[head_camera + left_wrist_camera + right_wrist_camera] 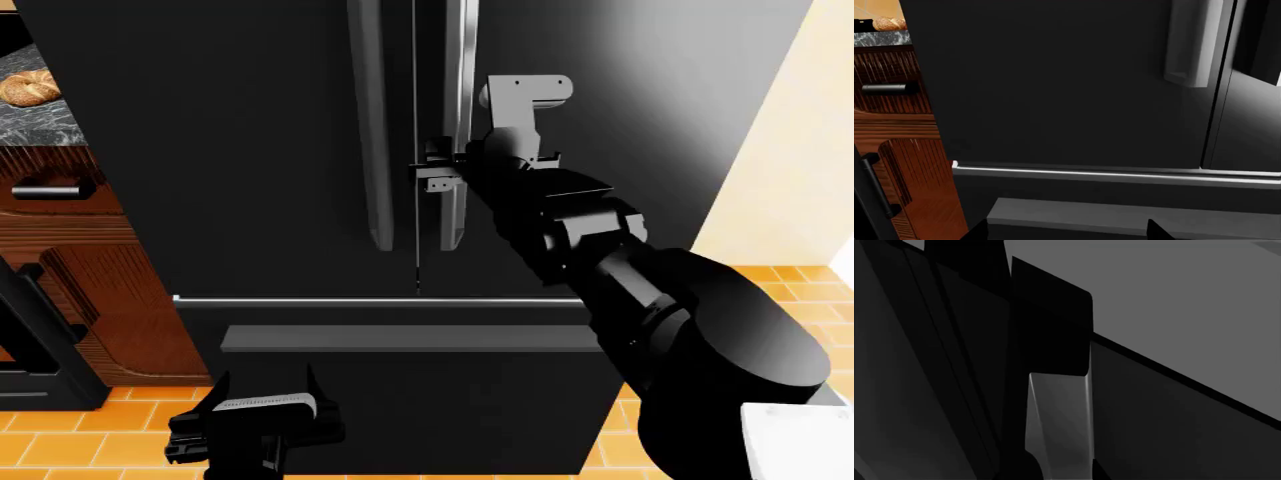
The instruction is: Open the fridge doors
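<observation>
Reaching up across the front of the fridge, the right arm has its gripper [438, 168] at the grey bar handle of the right door [458, 120], about level with the lower part of the bar, right beside the seam where the two fridge doors [240, 150] meet. From the head view its small fingers seem to sit on either side of that handle, but they are tiny and dark against the black, so I cannot tell whether they have closed on it or merely flank it; the right wrist view only gives a grey bar [1057, 425] very close up with black shapes around it. Both doors look shut, flush with each other, their two long handles side by side. The left gripper [260, 412] hangs low in front of the wide black drawer front [400, 400], beneath its horizontal handle [400, 338], holding nothing; its two finger tips [1157, 231] show spread well apart in the left wrist view. To the left stands a brown wooden cabinet [94, 270] under a marble counter [34, 125] with a bread roll [27, 88] on it, and orange floor tiles [80, 430] run beneath.
</observation>
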### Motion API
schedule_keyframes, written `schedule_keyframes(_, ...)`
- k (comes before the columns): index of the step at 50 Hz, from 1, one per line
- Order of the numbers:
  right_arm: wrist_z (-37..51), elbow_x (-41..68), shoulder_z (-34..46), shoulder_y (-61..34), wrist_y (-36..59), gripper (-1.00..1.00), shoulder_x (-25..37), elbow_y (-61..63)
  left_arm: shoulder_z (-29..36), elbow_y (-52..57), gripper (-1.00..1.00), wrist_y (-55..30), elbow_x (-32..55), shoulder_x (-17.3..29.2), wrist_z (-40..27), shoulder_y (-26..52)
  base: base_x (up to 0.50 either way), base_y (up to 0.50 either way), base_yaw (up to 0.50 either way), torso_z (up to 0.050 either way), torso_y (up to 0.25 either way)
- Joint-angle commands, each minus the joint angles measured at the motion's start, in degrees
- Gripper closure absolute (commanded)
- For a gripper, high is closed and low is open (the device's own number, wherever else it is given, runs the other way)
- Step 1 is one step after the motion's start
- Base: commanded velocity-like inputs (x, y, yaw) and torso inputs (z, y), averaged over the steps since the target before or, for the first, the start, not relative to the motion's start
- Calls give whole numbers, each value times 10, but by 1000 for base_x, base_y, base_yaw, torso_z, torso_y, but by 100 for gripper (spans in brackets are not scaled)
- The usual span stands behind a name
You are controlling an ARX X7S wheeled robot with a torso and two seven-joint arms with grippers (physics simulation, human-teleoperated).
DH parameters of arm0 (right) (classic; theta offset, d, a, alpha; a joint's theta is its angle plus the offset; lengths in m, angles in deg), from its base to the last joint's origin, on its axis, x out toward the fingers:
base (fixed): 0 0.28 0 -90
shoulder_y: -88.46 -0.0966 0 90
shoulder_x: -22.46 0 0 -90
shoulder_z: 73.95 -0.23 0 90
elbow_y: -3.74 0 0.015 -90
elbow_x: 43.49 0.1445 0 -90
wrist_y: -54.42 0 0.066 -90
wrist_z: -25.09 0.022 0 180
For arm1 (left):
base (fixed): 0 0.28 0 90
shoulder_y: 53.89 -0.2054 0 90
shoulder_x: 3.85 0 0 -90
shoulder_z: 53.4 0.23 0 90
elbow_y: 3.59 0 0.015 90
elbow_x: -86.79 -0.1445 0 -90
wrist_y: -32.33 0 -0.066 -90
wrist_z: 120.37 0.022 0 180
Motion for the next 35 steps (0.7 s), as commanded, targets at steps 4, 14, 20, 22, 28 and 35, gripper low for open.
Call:
schedule_keyframes(4,28,21,-6,-11,-27,100,50,89,4,0,-100,0,2,3,-5,1,3,1,1,0,0)
schedule_keyframes(14,102,24,-12,1,-32,100,177,316,8,-11,-100,5,0,2,-9,6,0,0,0,0,0)
schedule_keyframes(20,119,22,-14,7,-36,100,211,387,10,-11,-100,5,0,3,-10,7,0,0,0,0,0)
schedule_keyframes(22,125,21,-15,11,-39,100,221,405,11,-12,-100,6,1,4,-11,7,0,0,0,0,0)
schedule_keyframes(28,140,19,-19,21,-48,100,257,465,12,-8,-100,4,2,5,-13,5,0,0,0,0,0)
schedule_keyframes(35,109,21,-12,22,-30,100,308,534,14,-10,-100,3,3,7,-15,6,0,0,0,0,0)
